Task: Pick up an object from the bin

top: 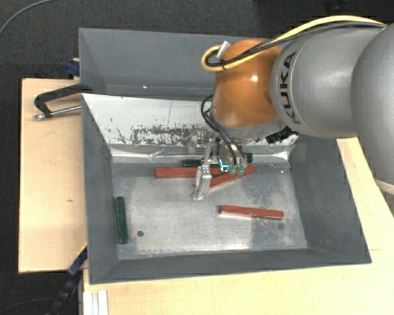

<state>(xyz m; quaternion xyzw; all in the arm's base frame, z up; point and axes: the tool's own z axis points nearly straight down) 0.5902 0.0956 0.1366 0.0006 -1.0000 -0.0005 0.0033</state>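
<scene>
The gripper (202, 184) is down at the foot of the back wall (151, 117), just beside a tilted red stick (220, 180) — its likely target — though open or shut, I can't tell.

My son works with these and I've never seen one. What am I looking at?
One camera looks down into a grey metal bin. The big grey shape with the orange cover is a robot arm reaching in from the right to pick something out. Its end hangs over a tilted red stick near the back wall. Another red stick lies left of it, a third nearer the front, a dark green stick at the left. Whether anything is held, I cannot tell.
</scene>
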